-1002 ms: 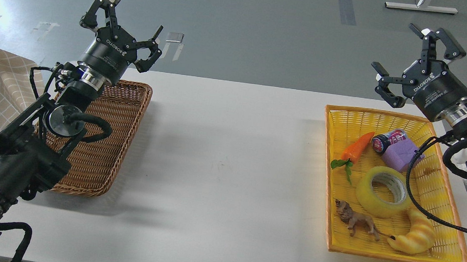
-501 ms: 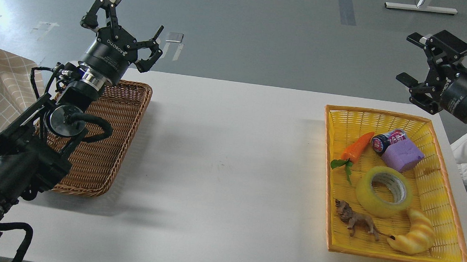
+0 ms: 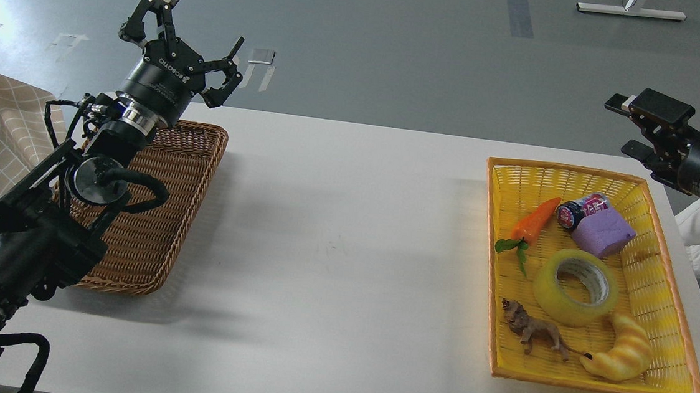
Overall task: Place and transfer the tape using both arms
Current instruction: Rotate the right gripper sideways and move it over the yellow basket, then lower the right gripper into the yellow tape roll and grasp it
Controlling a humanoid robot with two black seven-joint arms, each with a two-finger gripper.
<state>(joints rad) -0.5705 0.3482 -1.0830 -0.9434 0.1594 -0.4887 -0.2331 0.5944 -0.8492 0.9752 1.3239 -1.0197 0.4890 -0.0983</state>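
Two end effectors empty: left end effector (image 3: 182, 38) fingers spread above the brown basket (image 3: 155, 206); right end effector (image 3: 642, 129) apart, beyond the yellow basket (image 3: 672, 272). Tape (image 3: 575, 287) lay flat inside it. Likely pre-grasp; next, right descends onto tape.

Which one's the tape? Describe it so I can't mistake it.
Look in the yellow basket at the table's right side. The tape lies flat near its middle, between a purple block and a croissant toy. It is the only ring: translucent yellow with a grey-white core.
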